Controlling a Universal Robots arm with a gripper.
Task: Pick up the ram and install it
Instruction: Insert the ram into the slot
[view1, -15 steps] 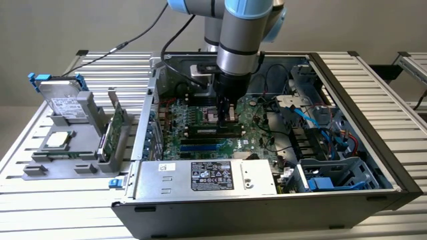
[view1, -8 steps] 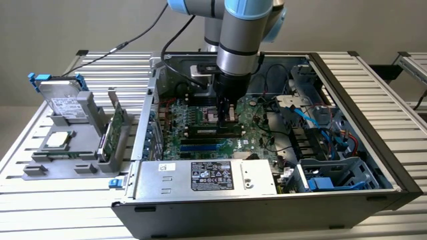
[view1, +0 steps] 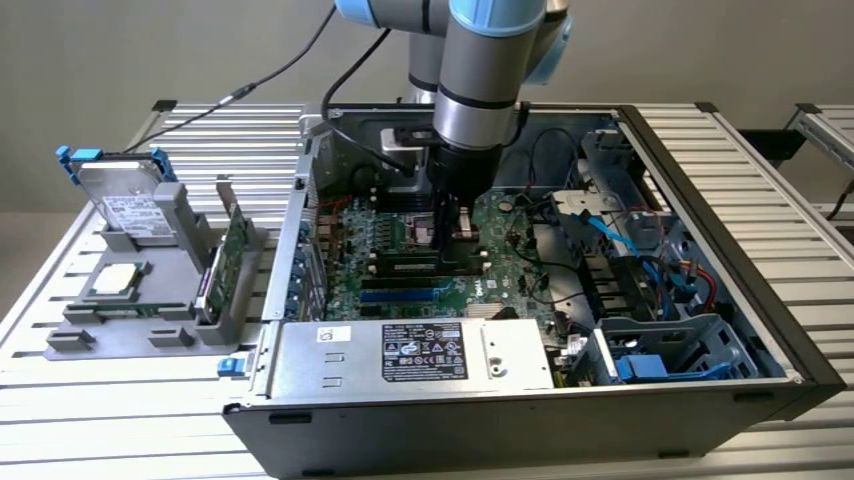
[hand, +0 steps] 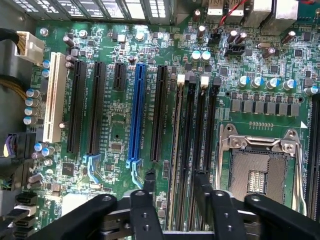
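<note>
Ram (hand: 174, 150), long narrow green circuit stick, seemingly standing edge-on, slotted into green motherboard (hand: 112, 120); pickup not yet done; black gripper (hand: 174, 177) hovering astride, fingers (hand: 200, 187) spread.

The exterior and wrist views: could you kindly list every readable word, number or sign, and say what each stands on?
Only the Dell logo on the motherboard can be read for certain.
Black label on the power supply: print too small to read.
White sticker beside it: blurred.
Label on the hard drive: blurred.
Other white lettering on the motherboard: too small to read.
</note>
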